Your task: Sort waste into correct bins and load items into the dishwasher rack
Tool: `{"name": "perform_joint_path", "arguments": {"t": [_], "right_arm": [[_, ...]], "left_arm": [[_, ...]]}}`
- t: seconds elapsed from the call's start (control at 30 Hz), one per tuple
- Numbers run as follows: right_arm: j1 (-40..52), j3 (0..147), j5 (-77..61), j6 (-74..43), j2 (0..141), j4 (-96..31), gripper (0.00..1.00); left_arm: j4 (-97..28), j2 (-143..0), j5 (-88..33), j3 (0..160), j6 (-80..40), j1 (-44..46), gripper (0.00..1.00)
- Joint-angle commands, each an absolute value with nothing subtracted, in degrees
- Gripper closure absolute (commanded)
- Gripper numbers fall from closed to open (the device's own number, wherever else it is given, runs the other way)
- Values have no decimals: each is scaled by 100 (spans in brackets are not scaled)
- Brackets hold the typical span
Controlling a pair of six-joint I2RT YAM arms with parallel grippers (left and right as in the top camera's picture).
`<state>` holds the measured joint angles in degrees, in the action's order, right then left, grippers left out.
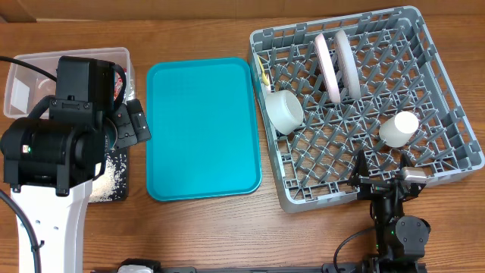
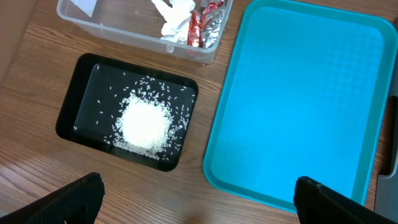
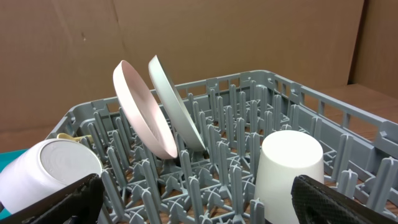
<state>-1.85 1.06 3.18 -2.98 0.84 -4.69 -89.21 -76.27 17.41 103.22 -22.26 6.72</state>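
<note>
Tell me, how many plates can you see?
2. The pink plate and the pale grey plate stand tilted side by side between pegs in the dishwasher rack's far half. The left arm covers part of the clear tub, so another could be hidden.

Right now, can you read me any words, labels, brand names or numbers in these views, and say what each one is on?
No text can be read in any view.
Foil wrappers in the clear tub: red and silver, any print too blurred to read.
Teal tray, black tray, dishwasher rack: no markings show.
</note>
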Motion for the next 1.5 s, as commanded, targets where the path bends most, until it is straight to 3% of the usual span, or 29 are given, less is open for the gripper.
{"name": "perform_joint_path", "arguments": {"t": [0.0, 0.2, 0.33, 0.57, 1.0, 1.47], "right_arm": [[-200, 45, 307, -296, 16, -436, 0], [-200, 45, 307, -296, 16, -436, 0], [-200, 45, 307, -296, 16, -436, 0], [-200, 45, 307, -296, 16, -436, 0], [-200, 45, 307, -296, 16, -436, 0], [-200, 45, 307, -296, 16, -436, 0]], "left_arm": [[-8923, -7623, 1841, 10398, -2182, 696, 0], [-8711, -6925, 2058, 10333, -2115, 746, 0], [-7231, -6125, 1909, 9675, -1483, 742, 0], [-4532, -4117, 1201, 7284, 143, 742, 0], [-2196, -609, 1201, 2683, 429, 742, 0], [-242, -19, 1197, 281, 215, 738, 0]]}}
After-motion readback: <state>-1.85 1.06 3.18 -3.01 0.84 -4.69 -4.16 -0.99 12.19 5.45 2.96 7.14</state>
